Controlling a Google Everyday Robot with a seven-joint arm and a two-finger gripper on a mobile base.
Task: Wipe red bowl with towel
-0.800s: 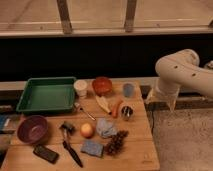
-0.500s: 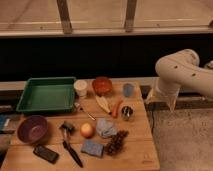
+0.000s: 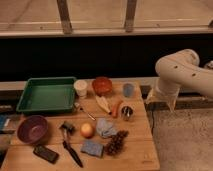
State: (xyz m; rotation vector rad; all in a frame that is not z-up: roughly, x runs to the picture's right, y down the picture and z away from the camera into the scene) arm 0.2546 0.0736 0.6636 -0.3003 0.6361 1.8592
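Note:
The red bowl [image 3: 102,85] is a small glossy orange-red bowl that sits at the back of the wooden table [image 3: 140,150], between a white cup and a blue cup. Nearer the front, the towel [image 3: 105,127] lies crumpled, a light grey-blue cloth just right of an apple. My gripper [image 3: 161,102] hangs off the white arm beyond the table's right edge, level with the bowl's row. It points downward, open, with nothing between its fingers. It is well apart from both bowl and towel.
A green tray [image 3: 46,95] fills the back left and a purple bowl [image 3: 33,129] sits front left. Around the towel lie an apple [image 3: 87,130], blue sponge [image 3: 92,148], pine cone [image 3: 116,142], banana [image 3: 103,104], carrot [image 3: 116,108], small can [image 3: 127,113] and blue cup [image 3: 128,90].

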